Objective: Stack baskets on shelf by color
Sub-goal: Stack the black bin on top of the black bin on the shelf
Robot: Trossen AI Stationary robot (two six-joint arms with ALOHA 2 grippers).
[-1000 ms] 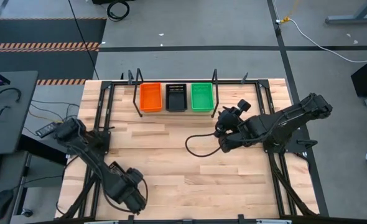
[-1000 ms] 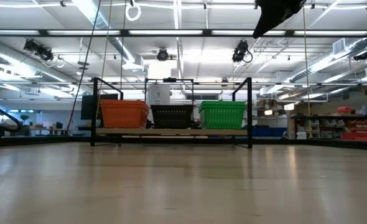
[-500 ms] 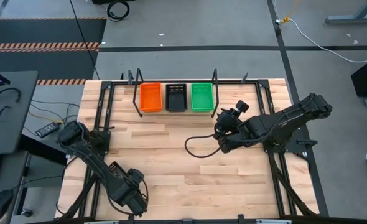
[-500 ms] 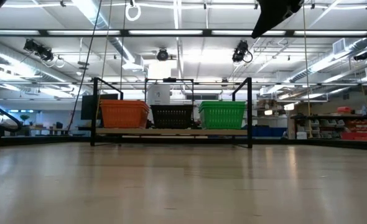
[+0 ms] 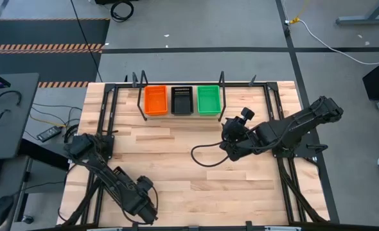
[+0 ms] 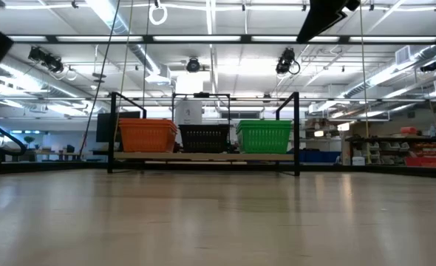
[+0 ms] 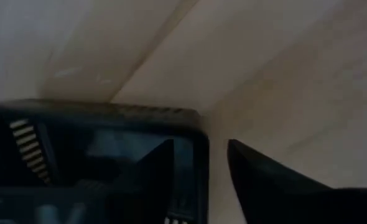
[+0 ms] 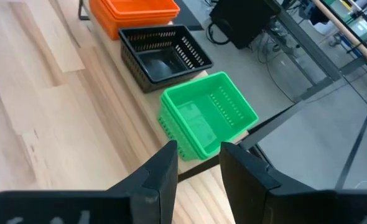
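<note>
A: Where are the baskets?

B: All but one black one on the shelf at the far edge of the surface, in three stacks abreast. From above, the orange stack is on the left, the black stack in the middle, the green stack on the right. In the low view they sit side by side on the board between the black posts.

A: How many in each stack?

B: I cannot tell; each stack shows as one block of colour.

A: And the right end effector?

B: It hovers above the surface just in front of the shelf's right end, near the green stack, touching nothing. Its fingers stand a narrow gap apart with nothing between them. Through that gap the right wrist view looks at the green baskets, with the black and orange ones beyond.

A: The left end effector?

B: It is at the near left corner of the surface, well apart from the shelf. Its fingers also stand a narrow gap apart and hold nothing. Its wrist view shows the other black basket just beside them.
</note>
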